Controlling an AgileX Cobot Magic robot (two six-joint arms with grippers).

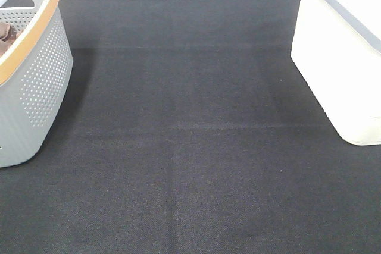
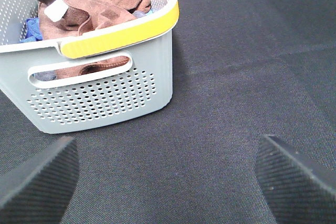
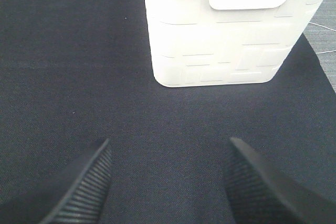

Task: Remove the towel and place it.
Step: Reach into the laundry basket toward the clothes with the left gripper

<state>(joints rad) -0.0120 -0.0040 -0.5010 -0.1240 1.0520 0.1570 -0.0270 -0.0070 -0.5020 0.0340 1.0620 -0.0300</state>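
We find the towel bunched inside the grey basket, its white tag lying uppermost near one wall; a blue cloth lies partly under it; brown fabric also shows through the basket's handle slot. The basket has perforated walls and a yellow-orange rim; it stands on the dark-covered counter at the left edge of the high view. A white bin with a grey rim stands at the right edge, well apart from the basket; the dark cover runs between them.

The left claw is released, its fingers spread wide above the counter near the basket; it grasps nothing and touches neither basket nor towel. The right claw is likewise released, facing the handle side of the white bin; nothing sits between its fingers.
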